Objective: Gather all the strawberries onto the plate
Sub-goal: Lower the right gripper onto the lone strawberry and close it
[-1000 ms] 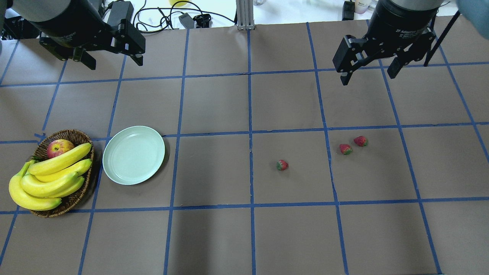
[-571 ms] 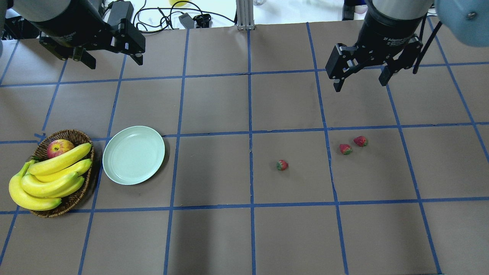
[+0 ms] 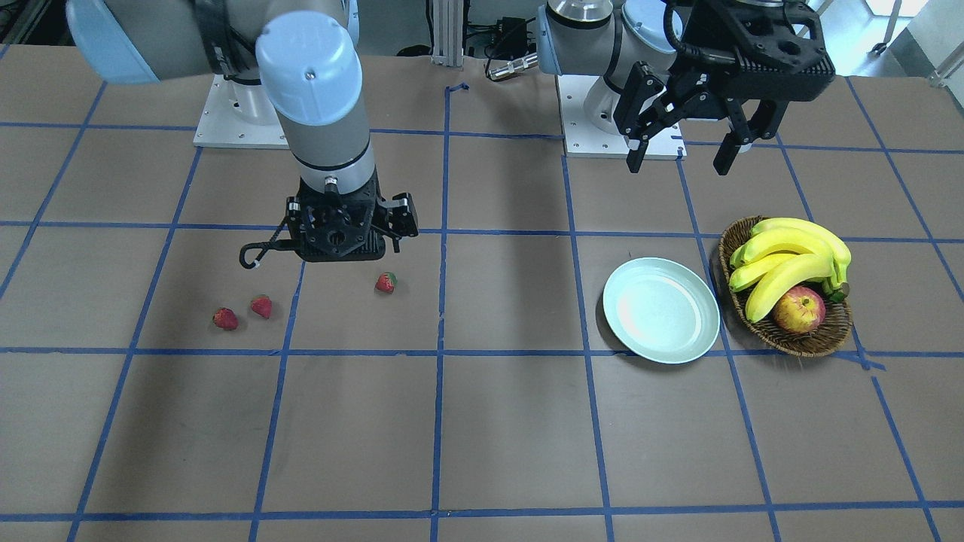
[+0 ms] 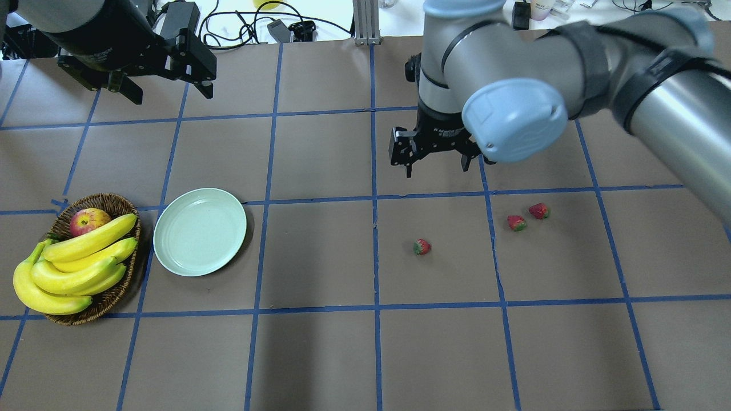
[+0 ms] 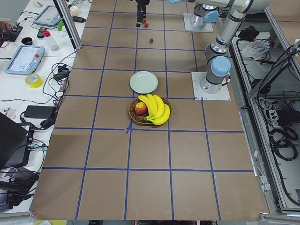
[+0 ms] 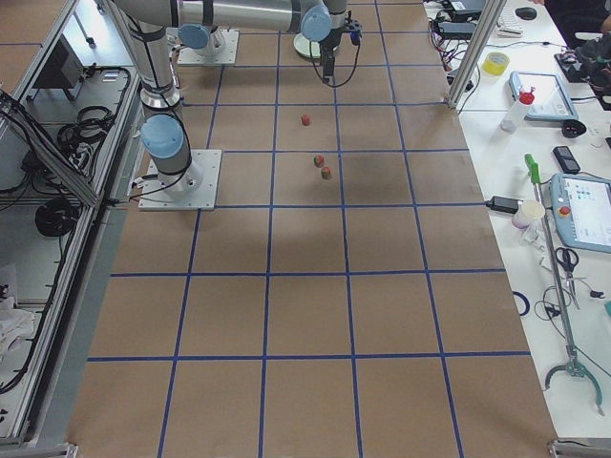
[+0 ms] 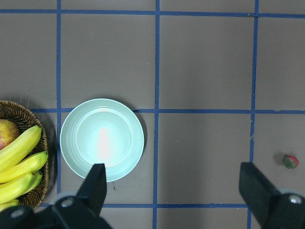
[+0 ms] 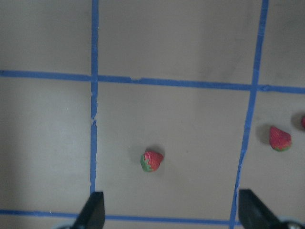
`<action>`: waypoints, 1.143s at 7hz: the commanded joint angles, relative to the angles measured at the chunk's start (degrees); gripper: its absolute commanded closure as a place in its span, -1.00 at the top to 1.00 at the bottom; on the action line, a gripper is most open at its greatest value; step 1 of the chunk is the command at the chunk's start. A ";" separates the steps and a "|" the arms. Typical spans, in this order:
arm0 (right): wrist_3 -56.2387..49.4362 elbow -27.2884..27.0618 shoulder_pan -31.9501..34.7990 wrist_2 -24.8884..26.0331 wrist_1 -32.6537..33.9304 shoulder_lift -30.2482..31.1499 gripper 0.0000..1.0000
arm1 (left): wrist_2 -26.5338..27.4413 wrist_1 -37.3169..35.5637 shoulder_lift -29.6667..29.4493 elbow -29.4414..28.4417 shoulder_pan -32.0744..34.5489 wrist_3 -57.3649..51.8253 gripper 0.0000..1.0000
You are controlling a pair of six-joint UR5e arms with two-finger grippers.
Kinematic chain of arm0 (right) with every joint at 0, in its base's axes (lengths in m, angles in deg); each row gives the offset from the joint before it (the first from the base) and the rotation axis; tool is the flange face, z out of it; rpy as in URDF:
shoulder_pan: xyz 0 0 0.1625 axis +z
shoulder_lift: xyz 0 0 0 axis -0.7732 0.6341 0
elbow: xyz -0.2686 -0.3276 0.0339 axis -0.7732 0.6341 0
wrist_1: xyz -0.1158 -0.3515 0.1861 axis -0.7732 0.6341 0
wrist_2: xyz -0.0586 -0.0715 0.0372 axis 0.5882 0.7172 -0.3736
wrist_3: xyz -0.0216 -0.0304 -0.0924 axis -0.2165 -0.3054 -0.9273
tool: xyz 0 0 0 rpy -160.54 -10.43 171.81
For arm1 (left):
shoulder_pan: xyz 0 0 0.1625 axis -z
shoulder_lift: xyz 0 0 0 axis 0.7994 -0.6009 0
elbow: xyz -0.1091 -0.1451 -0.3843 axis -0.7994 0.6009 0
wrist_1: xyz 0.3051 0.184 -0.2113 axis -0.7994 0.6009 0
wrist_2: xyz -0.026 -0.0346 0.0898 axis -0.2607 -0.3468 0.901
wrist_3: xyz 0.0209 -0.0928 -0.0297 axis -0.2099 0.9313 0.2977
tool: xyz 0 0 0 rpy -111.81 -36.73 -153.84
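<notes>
- Three strawberries lie on the brown surface (image 4: 320,354), none of them on the plate (image 4: 200,232); all sit off to the plate's side that is the robot's right.
- The closest strawberry (image 4: 422,246) is well apart from the plate, alone in its taped square, its green top turned toward the plate.
- The middle strawberry (image 4: 517,222) and the farthest strawberry (image 4: 539,210) lie still further from the plate, near each other but not touching, one square beyond the closest one.
- The plate is bare and glossy, flat on the surface, with a line of blue tape (image 4: 374,251) running under its edge.
- A wicker basket (image 4: 108,198) stands just beside the plate on the opposite side from the berries; it holds a bunch of bananas (image 4: 80,257) and an apple (image 4: 88,221) tucked behind them.
- The right gripper (image 4: 436,166) hangs above the surface far from the plate, roughly above the closest strawberry – its fingers (image 8: 93,210) are spread apart and hold nothing, and its own camera shows that berry on the surface between them.
- The left gripper (image 3: 678,162) is raised high above the surface, fingers (image 7: 93,183) wide apart and empty, its camera looking straight down on the plate.
</notes>
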 commanded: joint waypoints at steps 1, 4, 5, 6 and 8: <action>3.34 -20.73 1.04 -0.25 29.73 -3.21 1.00 | 0.01 0.04 0.01 0.07 0.13 0.00 1.00; 3.60 -22.41 1.13 -0.42 31.28 -6.22 0.64 | -0.08 0.04 -0.17 0.16 0.13 0.00 1.00; 3.60 -22.15 1.13 -1.99 31.10 -6.22 -0.16 | 0.01 0.04 -0.08 0.07 0.13 0.00 1.00; 3.60 -22.23 1.13 -2.01 31.01 -6.40 -0.81 | -0.08 0.04 -0.08 0.07 -0.21 0.00 1.00; 3.60 -21.62 1.13 -3.92 30.92 -6.31 -1.00 | 0.01 0.04 -0.17 0.16 0.04 0.00 1.00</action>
